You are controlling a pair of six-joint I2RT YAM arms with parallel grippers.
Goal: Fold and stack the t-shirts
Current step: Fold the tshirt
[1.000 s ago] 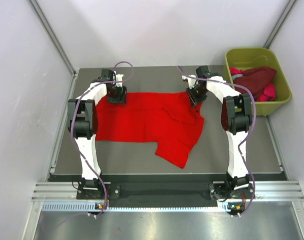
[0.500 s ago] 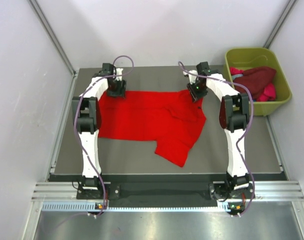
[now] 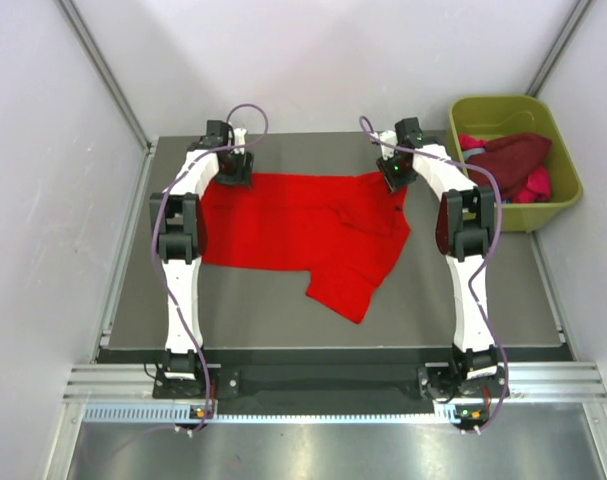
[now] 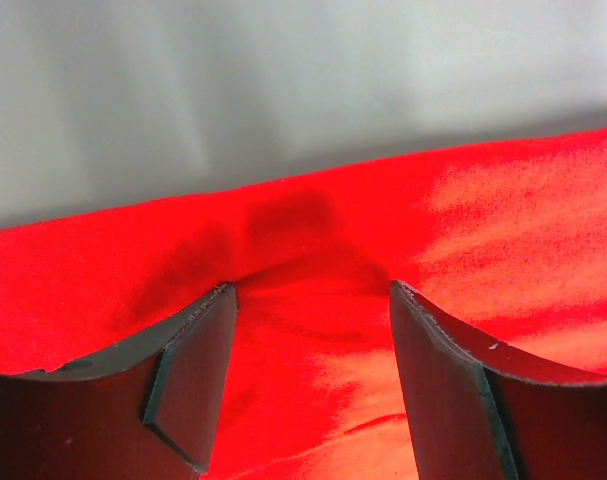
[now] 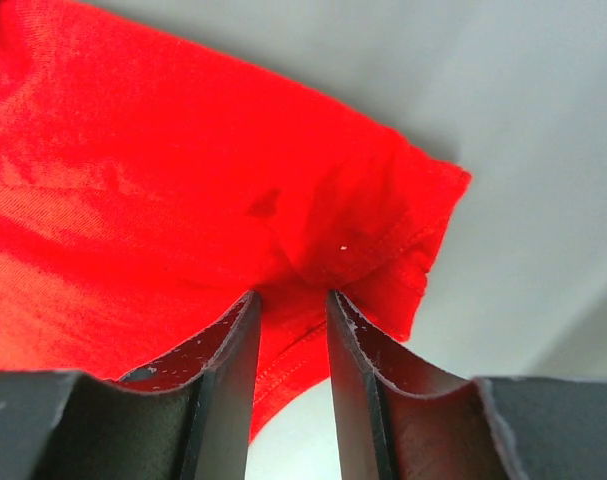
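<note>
A large bright red t-shirt (image 3: pixel 293 225) lies spread on the dark table, one part hanging toward the near edge. My left gripper (image 3: pixel 235 172) sits at the shirt's far left corner. In the left wrist view it (image 4: pixel 311 290) is open, jaws wide apart with flat red cloth (image 4: pixel 503 230) between them. My right gripper (image 3: pixel 391 180) is at the far right corner. In the right wrist view it (image 5: pixel 293 295) is nearly closed, its fingers still apart over a puckered fold of the hemmed edge (image 5: pixel 383 230). A dark maroon shirt (image 3: pixel 508 155) and a magenta-pink one (image 3: pixel 536 185) lie in the tub.
An olive-green plastic tub (image 3: pixel 563 150) stands at the back right, on the table's corner. Grey walls close in behind and on both sides. The dark table surface (image 3: pixel 263 305) shows in front of the shirt.
Both grippers have moved toward the far edge, dragging the red shirt's top edge with them. The shirt lies flatter and farther back.
</note>
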